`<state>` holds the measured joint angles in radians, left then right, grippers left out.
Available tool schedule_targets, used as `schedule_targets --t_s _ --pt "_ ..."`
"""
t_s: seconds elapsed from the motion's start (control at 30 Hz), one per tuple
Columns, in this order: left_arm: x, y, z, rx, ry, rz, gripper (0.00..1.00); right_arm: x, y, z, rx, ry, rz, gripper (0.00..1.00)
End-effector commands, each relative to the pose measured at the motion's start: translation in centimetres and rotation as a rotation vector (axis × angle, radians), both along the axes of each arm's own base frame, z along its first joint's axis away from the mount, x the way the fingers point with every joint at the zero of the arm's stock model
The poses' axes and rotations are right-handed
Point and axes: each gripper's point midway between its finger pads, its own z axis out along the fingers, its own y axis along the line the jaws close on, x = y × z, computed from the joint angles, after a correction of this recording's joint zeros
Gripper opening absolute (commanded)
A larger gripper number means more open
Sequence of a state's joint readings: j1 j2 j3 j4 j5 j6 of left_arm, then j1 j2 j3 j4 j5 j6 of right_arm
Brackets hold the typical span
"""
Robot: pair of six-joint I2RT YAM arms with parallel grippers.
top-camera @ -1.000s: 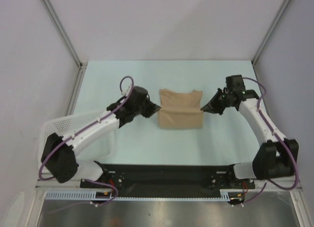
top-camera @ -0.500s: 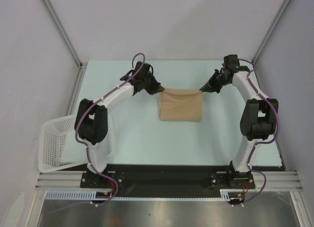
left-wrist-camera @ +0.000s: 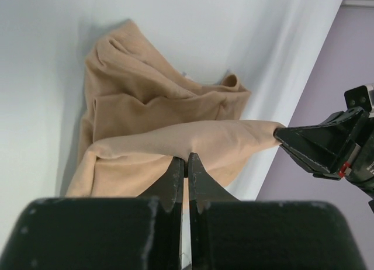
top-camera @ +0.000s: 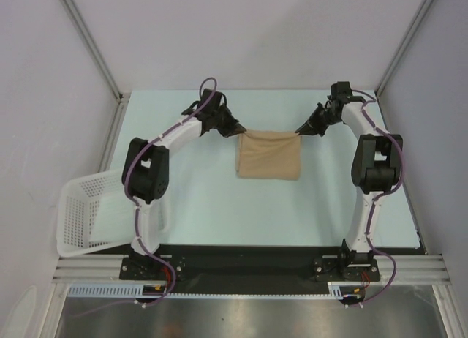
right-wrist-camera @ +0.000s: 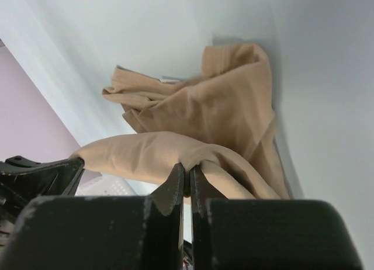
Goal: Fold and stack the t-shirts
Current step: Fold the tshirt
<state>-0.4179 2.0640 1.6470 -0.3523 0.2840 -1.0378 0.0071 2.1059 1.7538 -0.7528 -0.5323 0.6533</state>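
One tan t-shirt (top-camera: 268, 156) lies partly folded in the middle of the table, its near edge lifted and stretched taut between both grippers. My left gripper (top-camera: 240, 132) is shut on the near left corner of the t-shirt (left-wrist-camera: 146, 106), pinching cloth at the fingertips. My right gripper (top-camera: 299, 130) is shut on the near right corner of the t-shirt (right-wrist-camera: 222, 112). Each wrist view shows the raised fold running across to the other gripper, with the rest of the cloth lying rumpled on the table below.
A white lattice basket (top-camera: 82, 213) lies tipped at the near left edge of the table, beside the left arm's base. Purple walls and metal frame posts close in the table on the left, right and far sides.
Both arms carried the shirt's near edge toward its far edge and lowered it. The held corners came down and the cloth drew taut between the shut grippers.
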Motion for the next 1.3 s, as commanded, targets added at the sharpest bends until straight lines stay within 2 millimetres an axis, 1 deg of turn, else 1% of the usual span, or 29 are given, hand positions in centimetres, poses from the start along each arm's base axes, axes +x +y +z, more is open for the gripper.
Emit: schedule_targets --t_s 0.0,0.07,0.13,0.17,0.2,0.23,0.27,0.3,0.33,0.37,0.4,0.43,0.5,0.53,0.57,0.6,0.67,0.73,0.77,0.8,0.83,0.87,0.9,0.93,1.0,1.03,1.1,1.17,1.27 --pt "2.5 0.0 1.6 -0.054 -0.065 -0.001 0.01 2.5 0.4 1.2 0.017 -0.091 0.025 0.06" --pt "3.8 -0.7 0.6 -0.069 -0.087 -0.022 0.19 3.7 -1.4 -0.2 0.006 -0.08 -0.021 0.18" --pt "5.2 -0.3 -1.3 0.02 -0.111 -0.07 0.45 5.5 -2.3 -2.1 0.006 -0.082 -0.037 0.32" --pt "6.8 -0.1 1.2 0.077 -0.142 -0.072 0.51 6.4 -3.7 -2.5 -0.027 -0.09 -0.055 0.51" --pt "7.7 0.4 -0.9 0.162 -0.154 -0.115 0.54 7.4 -4.1 -2.3 -0.018 -0.096 -0.057 0.57" --pt "9.2 0.5 2.3 0.19 -0.237 -0.113 0.59 8.4 -4.3 -1.2 -0.011 -0.136 -0.056 0.67" --pt "9.2 1.8 2.3 0.286 -0.251 -0.126 0.62 9.6 -4.6 0.7 -0.029 -0.197 -0.034 0.71" --pt "9.3 2.8 3.8 0.336 -0.281 -0.111 0.66 8.6 -4.9 -0.1 -0.057 -0.156 -0.021 0.73" --pt "9.0 3.7 4.7 0.379 -0.297 -0.102 0.7 10.3 -5.7 2.4 -0.118 -0.227 -0.022 0.76" --pt "8.8 4.5 5.6 0.408 -0.322 -0.089 0.71 9.9 -5.8 2.8 -0.144 -0.226 0.004 0.76" --pt "8.0 5.2 9.4 0.412 -0.397 -0.077 0.71 9.0 -5.6 2.8 -0.167 -0.213 0.049 0.77" --pt "6.8 5.7 7.8 0.427 -0.361 -0.091 0.71 7.9 -5.4 3.2 -0.181 -0.207 0.072 0.78" --pt "5.4 5.4 9.3 0.406 -0.41 -0.125 0.72 6.6 -4.7 2.8 -0.2 -0.228 0.133 0.8" --pt "3.6 5.5 9.3 0.398 -0.401 -0.148 0.74 6.0 -4.3 2.8 -0.184 -0.245 0.157 0.87" --pt "2.7 5.2 9.8 0.376 -0.413 -0.168 0.74 3.7 -3.9 1.4 -0.162 -0.206 0.179 0.9" --pt "1.4 4.3 10.1 0.336 -0.423 -0.218 0.77 3.9 -3.6 1.3 -0.15 -0.249 0.194 0.91" --pt "-1.6 4.2 10.6 0.347 -0.442 -0.267 0.77 2.4 -3.3 -0.1 -0.11 -0.241 0.238 0.95" --pt "-5.1 3.0 9.8 0.353 -0.438 -0.354 0.77 2.2 -3.2 -0.6 -0.136 -0.273 0.288 0.97" --pt "-6.8 3.1 11.6 0.346 -0.481 -0.369 0.78 2.1 -3.0 -0.7 -0.13 -0.287 0.311 0.97" --pt "-8.6 2.4 12.0 0.339 -0.498 -0.399 0.78 2.1 -2.8 -1.3 -0.122 -0.3 0.323 0.98" --pt "-10.3 2.6 10.6 0.344 -0.466 -0.421 0.78 2.1 -2.7 -1.5 -0.113 -0.304 0.335 0.98" --pt "-12.1 3.0 12.6 0.321 -0.507 -0.412 0.78 2.2 -2.5 -1.5 -0.107 -0.317 0.35 0.98" --pt "-13.5 2.7 12.6 0.307 -0.513 -0.432 0.78 2.2 -2.2 -2.0 -0.095 -0.312 0.361 0.98" --pt "-14.8 3.2 11.1 0.31 -0.479 -0.446 0.78 2.3 -2.2 -2.2 -0.101 -0.309 0.363 0.98" --pt "-16.9 4.5 12.5 0.288 -0.508 -0.42 0.78 2.2 -2.0 -3.6 -0.107 -0.276 0.371 0.97" --pt "-17.9 5.2 11.5 0.297 -0.488 -0.422 0.79 2.4 -1.8 -3.6 -0.1 -0.275 0.376 0.96" --pt "-19.3 6.3 12.3 0.296 -0.504 -0.415 0.79 2.3 -1.7 -4.2 -0.096 -0.259 0.38 0.95" --pt "-20.3 7.4 11.6 0.321 -0.477 -0.411 0.79 2.2 -1.5 -5.2 -0.08 -0.237 0.385 0.93" --pt "-21.3 8.5 12.2 0.319 -0.488 -0.388 0.8 2.1 -0.4 -5.7 -0.071 -0.242 0.423 0.9"
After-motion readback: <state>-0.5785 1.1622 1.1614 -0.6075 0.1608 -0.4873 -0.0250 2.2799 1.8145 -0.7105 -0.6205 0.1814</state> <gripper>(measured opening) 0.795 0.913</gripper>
